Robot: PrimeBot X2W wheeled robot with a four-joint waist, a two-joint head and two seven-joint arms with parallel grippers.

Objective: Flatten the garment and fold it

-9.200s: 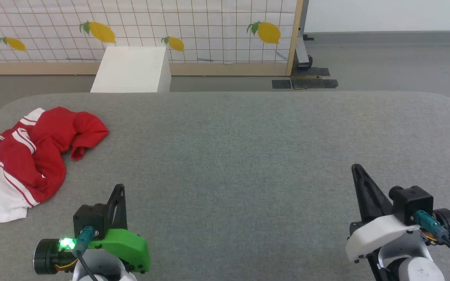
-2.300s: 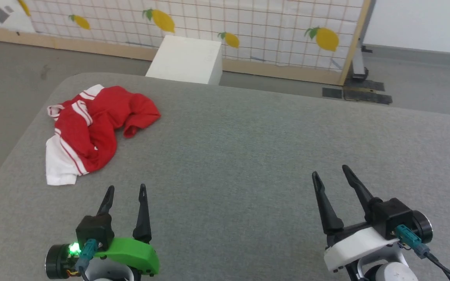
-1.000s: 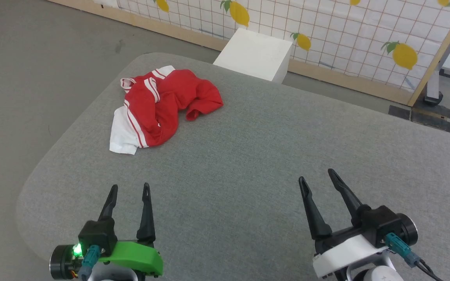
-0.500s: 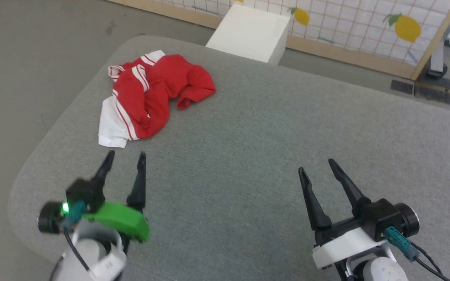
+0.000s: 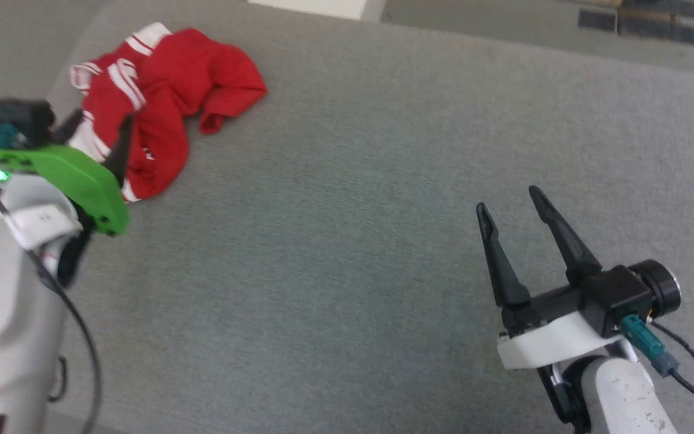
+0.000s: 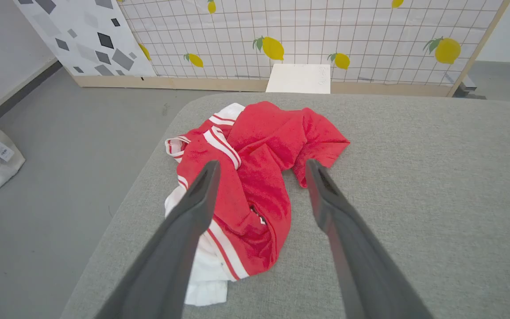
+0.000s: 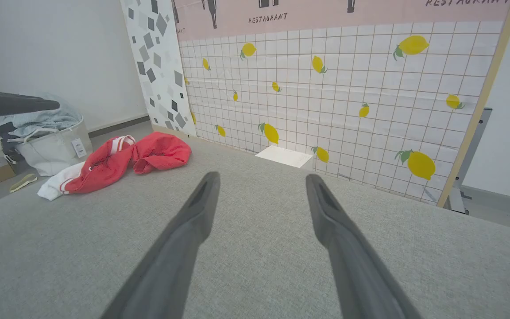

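- Hovering over the crumpled garment [image 5: 184, 78] at the far-left corner of the table [image 5: 347, 181], left gripper [image 5: 101, 129] spread wide, seemingly clear of cloth.
- Right gripper [image 5: 506, 202] splayed too, empty, well apart.

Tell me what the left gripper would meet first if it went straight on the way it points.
Probably the crumpled garment: the left gripper points at it, its open jaws framing the red middle. The gap between them is hard to judge.
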